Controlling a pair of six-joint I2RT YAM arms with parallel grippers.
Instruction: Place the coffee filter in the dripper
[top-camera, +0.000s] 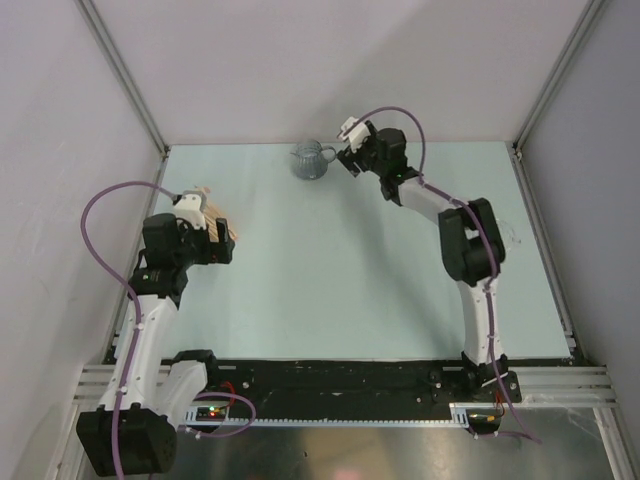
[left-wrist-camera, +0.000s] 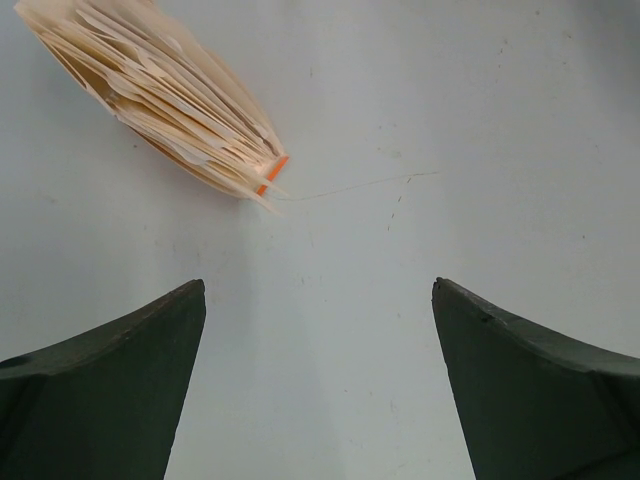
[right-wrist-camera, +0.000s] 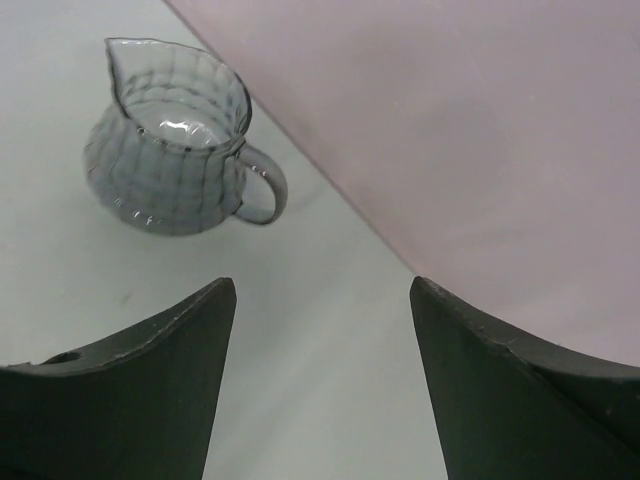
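Observation:
A translucent grey ribbed pitcher with a loop handle, stands upright at the back of the table. In the right wrist view it (right-wrist-camera: 175, 140) sits ahead and to the left of the fingers, handle to the right, with no paper seen inside. My right gripper (top-camera: 349, 163) (right-wrist-camera: 322, 281) is open and empty just right of the pitcher, not touching it. My left gripper (top-camera: 222, 245) (left-wrist-camera: 318, 284) is open and empty over bare table at the left. No white coffee filter is in view.
A tan fanned stack of flat paper pieces (left-wrist-camera: 160, 90) with an orange band lies ahead and left of the left fingers, at the table's left side (top-camera: 222, 222). The pale back wall (right-wrist-camera: 480, 130) rises close behind the pitcher. Side walls enclose the table.

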